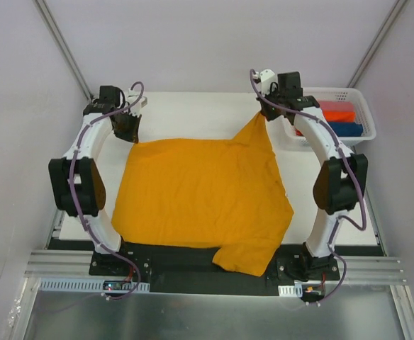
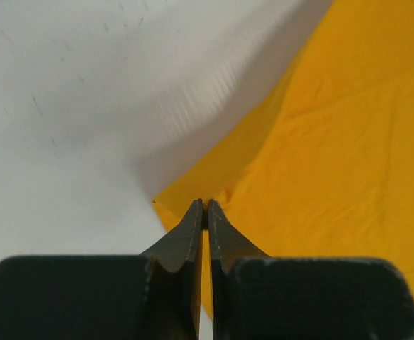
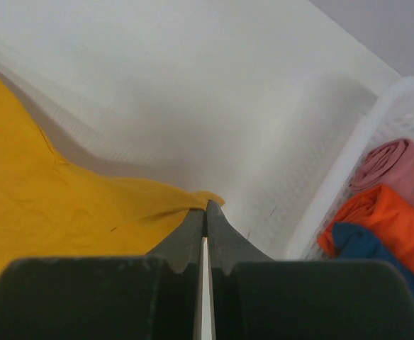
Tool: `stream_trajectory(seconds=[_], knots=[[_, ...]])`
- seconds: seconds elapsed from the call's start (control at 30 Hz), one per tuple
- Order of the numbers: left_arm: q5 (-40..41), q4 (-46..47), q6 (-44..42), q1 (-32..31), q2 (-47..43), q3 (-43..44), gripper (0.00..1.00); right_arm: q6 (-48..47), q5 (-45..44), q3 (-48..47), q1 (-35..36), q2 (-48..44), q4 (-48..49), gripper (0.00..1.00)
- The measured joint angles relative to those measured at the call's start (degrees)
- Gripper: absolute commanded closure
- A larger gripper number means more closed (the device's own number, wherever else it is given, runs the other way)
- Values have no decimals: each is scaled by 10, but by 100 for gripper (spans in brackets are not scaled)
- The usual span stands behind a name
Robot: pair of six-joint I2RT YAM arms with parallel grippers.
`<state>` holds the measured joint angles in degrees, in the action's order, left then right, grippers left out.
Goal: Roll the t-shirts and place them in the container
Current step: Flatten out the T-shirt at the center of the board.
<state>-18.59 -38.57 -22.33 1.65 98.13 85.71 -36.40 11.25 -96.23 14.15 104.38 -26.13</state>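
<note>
A mustard-orange t-shirt (image 1: 200,195) lies spread on the white table, one part hanging over the near edge. My left gripper (image 1: 129,131) is shut on its far left corner (image 2: 193,205). My right gripper (image 1: 267,106) is shut on its far right corner (image 3: 210,200) and holds that corner lifted into a peak. Three rolled t-shirts lie in the white basket (image 1: 363,117): a pinkish one (image 3: 395,166), a red-orange one (image 3: 377,216) and a dark blue one (image 3: 388,262).
The basket stands at the table's far right, beside my right arm. White table (image 1: 193,113) shows beyond the shirt. Grey walls close in both sides. A black base strip and metal rails run along the near edge.
</note>
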Motion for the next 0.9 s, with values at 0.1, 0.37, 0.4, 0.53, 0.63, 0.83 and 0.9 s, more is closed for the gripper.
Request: stream_trajectory(seconds=[0.1, 0.37, 0.4, 0.53, 0.63, 0.83, 0.9], knots=[[6, 10, 0, 3, 70, 41, 100, -6, -26, -76, 3, 78, 10, 99], [31, 20, 10, 18, 167, 154, 100, -27, -111, -268, 23, 262, 10, 99], [35, 20, 11, 24, 174, 171, 100, -28, -121, -283, 25, 278, 13, 100], [43, 25, 16, 48, 189, 220, 100, -21, -151, -305, 30, 306, 32, 99], [43, 28, 19, 60, 189, 234, 100, -10, -167, -306, 33, 306, 55, 99], [42, 26, 32, 62, 183, 236, 100, 4, -179, -309, 35, 306, 83, 99], [41, 24, 35, 61, 174, 235, 100, 5, -183, -308, 34, 306, 84, 99]])
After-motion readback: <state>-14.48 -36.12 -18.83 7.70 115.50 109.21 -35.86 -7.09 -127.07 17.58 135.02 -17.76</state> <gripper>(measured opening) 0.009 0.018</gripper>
